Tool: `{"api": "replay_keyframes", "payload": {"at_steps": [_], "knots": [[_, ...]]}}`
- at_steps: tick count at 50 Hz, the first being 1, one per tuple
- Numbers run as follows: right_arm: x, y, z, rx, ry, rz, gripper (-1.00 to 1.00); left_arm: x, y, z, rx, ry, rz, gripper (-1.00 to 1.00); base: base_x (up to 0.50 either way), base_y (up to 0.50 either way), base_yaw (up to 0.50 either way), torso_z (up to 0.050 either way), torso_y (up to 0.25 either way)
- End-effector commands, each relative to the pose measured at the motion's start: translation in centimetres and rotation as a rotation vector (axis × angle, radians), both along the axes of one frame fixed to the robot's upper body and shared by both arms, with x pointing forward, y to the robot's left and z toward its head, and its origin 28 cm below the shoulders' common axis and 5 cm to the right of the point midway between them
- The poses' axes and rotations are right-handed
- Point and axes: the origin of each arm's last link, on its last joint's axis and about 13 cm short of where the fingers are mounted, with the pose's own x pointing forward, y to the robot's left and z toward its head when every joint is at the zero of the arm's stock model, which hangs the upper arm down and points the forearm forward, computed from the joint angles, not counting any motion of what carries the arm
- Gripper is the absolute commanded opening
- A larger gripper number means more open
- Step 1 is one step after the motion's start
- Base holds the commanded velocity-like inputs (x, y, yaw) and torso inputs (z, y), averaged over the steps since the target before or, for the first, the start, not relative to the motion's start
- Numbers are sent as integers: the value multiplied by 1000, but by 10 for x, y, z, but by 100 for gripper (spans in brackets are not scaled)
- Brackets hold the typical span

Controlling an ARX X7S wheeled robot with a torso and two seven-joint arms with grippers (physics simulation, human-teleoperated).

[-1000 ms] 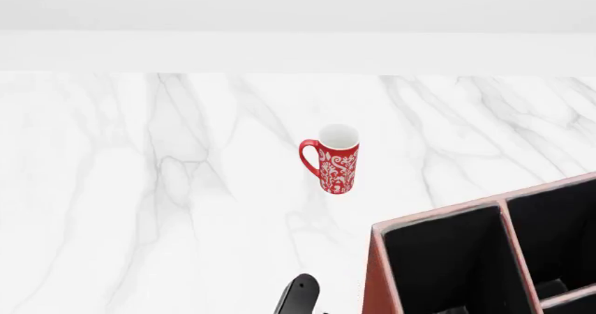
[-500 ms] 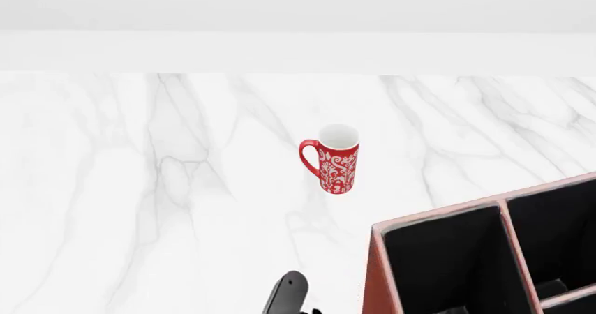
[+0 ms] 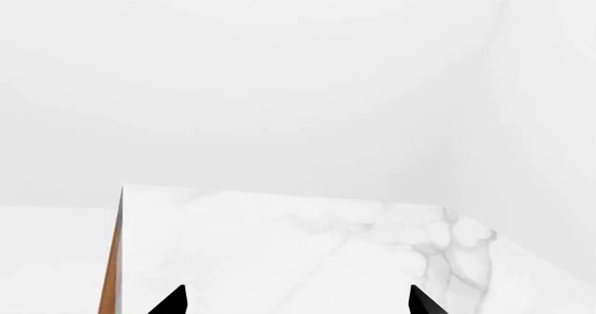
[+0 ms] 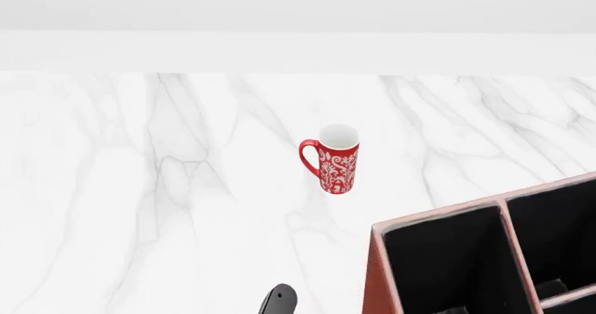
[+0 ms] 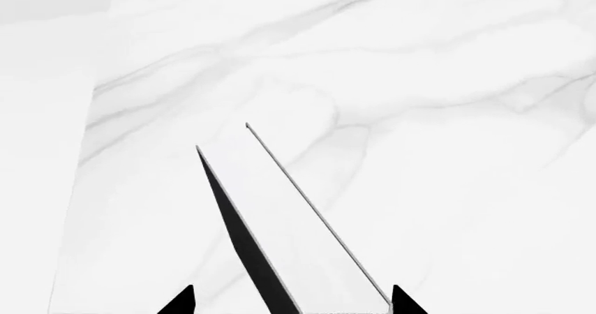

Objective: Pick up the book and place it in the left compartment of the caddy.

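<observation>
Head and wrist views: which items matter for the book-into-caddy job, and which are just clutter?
Job:
- book, between the right gripper's fingertips, seen only in the right wrist view
- caddy
- left compartment, nothing visible in it

Clutter:
- red patterned mug, upright on the marble table, apart from the caddy

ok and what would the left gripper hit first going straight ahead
Nothing close, it seems: the left gripper points low across the marble tabletop, and past its far edge only the white wall shows. Depth is unclear.

Black book (image 5: pixel 244 248) on edge; reddish caddy (image 4: pixel 377 272) upright, compartments open.
</observation>
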Motion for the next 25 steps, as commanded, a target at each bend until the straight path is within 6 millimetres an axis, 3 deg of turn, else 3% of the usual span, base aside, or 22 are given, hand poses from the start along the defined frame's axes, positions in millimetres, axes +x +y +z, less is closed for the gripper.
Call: {"api": "replay_keyframes", "payload": {"at_steps": [1, 12, 13, 25], "knots": [[3, 1, -3, 4, 2, 3, 100, -1, -6, -2, 46, 4, -94, 100, 0, 0, 0, 0, 0], [6, -2, -7, 6, 17, -36, 100, -2, -6, -3, 46, 7, -92, 100, 0, 0, 0, 0, 0], [7, -2, -7, 8, 19, -54, -100, -2, -6, -3, 46, 7, -92, 100, 0, 0, 0, 0, 0], [7, -5, -4, 15, 24, -76, -100, -2, -6, -3, 49, 2, -88, 100, 0, 0, 0, 0, 0]]}}
